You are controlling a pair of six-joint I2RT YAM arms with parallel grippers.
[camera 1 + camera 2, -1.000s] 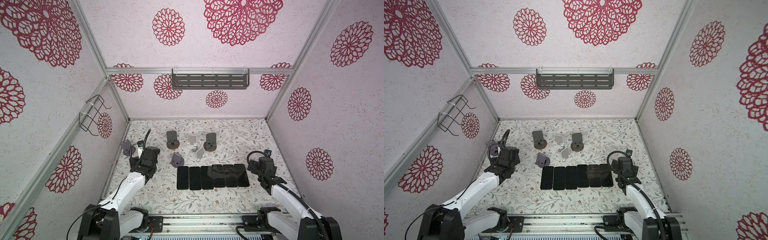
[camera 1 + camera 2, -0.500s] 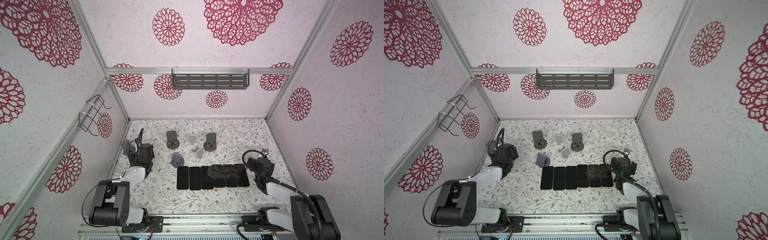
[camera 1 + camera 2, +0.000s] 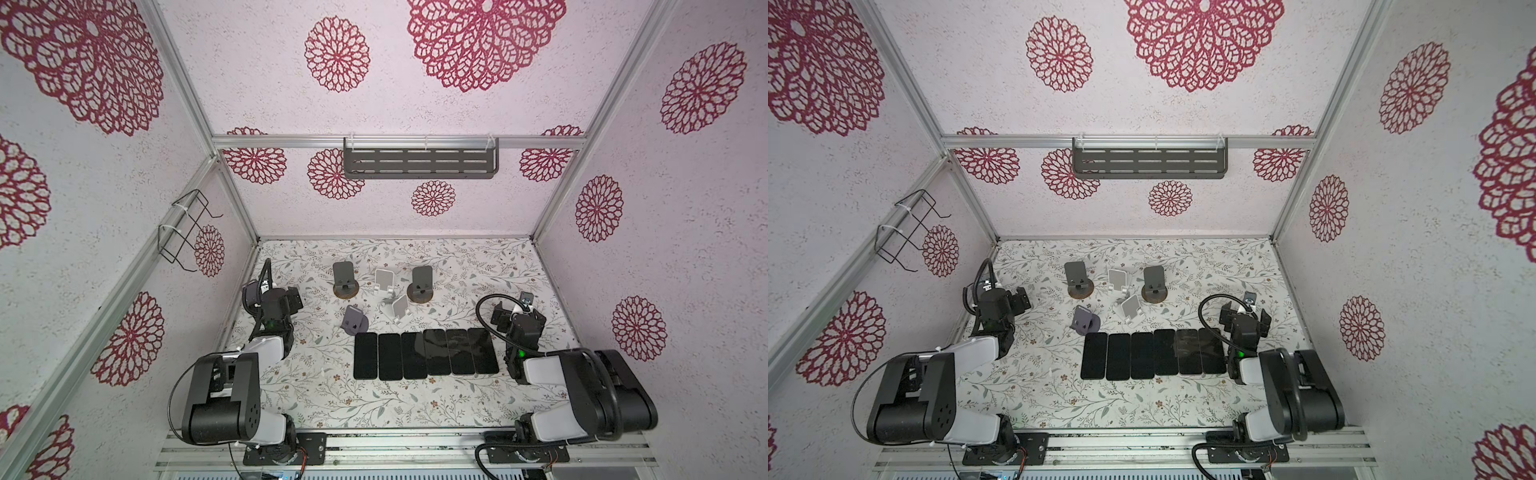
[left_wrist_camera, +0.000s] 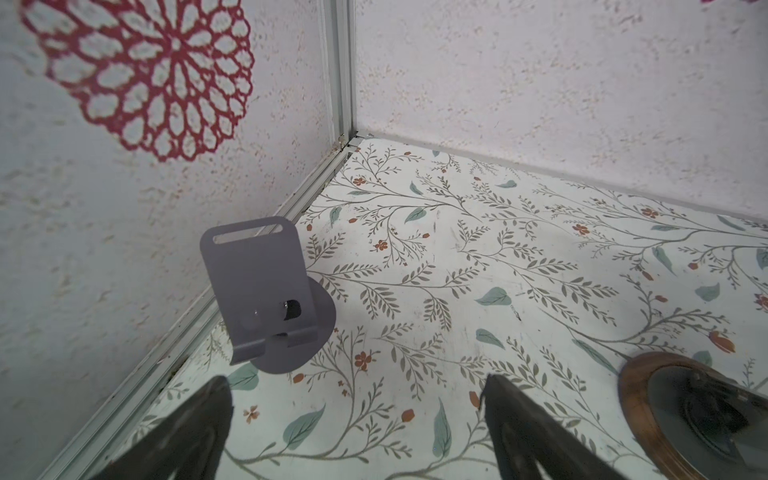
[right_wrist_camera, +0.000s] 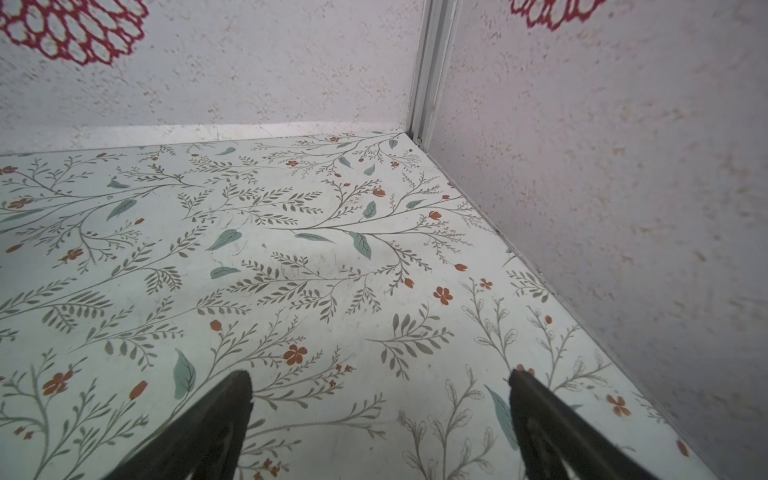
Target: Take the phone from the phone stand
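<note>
Left tool (image 4: pixel 356 378) jaws apart, empty; right tool (image 5: pixel 380 374) same. Phones (image 3: pixel 424 353) flat on counter (image 5: pixel 291 249) in row between tools; grey stand (image 4: pixel 257 286) just ahead of left tool, empty. Risk: careless swing topples stand, nudges row.

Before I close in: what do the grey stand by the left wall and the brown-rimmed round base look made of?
Grey stand: matte plastic or painted sheet metal, I cannot tell which; one bent piece, even colour, dull sheen. Round base: the brown streaked rim looks like wood, set around a dark glossy inset, perhaps metal or plastic.
</note>
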